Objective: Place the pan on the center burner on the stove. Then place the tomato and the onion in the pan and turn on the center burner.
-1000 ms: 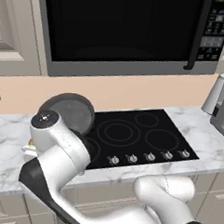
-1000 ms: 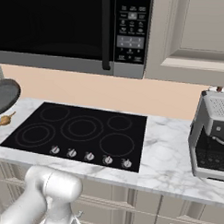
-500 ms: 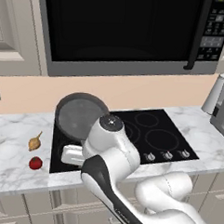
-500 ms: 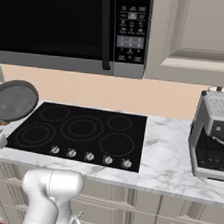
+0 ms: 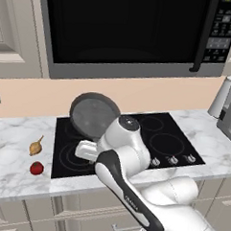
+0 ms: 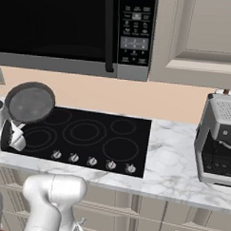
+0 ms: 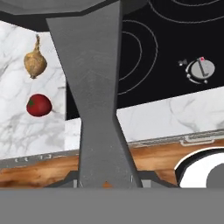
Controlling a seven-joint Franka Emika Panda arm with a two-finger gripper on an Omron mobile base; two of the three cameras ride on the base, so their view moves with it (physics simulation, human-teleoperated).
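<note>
The dark grey pan (image 5: pixel 94 115) hangs tilted in the air over the left part of the black stove (image 5: pixel 183 139). My gripper (image 5: pixel 88 147) is shut on its long handle (image 7: pixel 98 109), which runs up the middle of the hand view. From the right side the pan (image 6: pixel 30 103) sits left of the center burner (image 6: pixel 85 132), with the gripper (image 6: pixel 15 133) below it. The red tomato (image 5: pixel 36 168) and the golden-brown onion (image 5: pixel 36 146) lie on the marble counter left of the stove. In the hand view, the tomato (image 7: pixel 38 105) and the onion (image 7: pixel 35 62) appear left of the handle.
A black microwave (image 5: pixel 126 31) hangs low over the stove. A row of silver knobs (image 6: pixel 91 161) lines the stove's front edge. A grey appliance (image 6: pixel 220 141) stands on the counter to the right, and a silver canister (image 5: pixel 220 97) stands near the back wall.
My arm has swung to the right, carrying the pan from above the left counter to above the left part of the stove. The tomato and onion are uncovered and have not moved.
</note>
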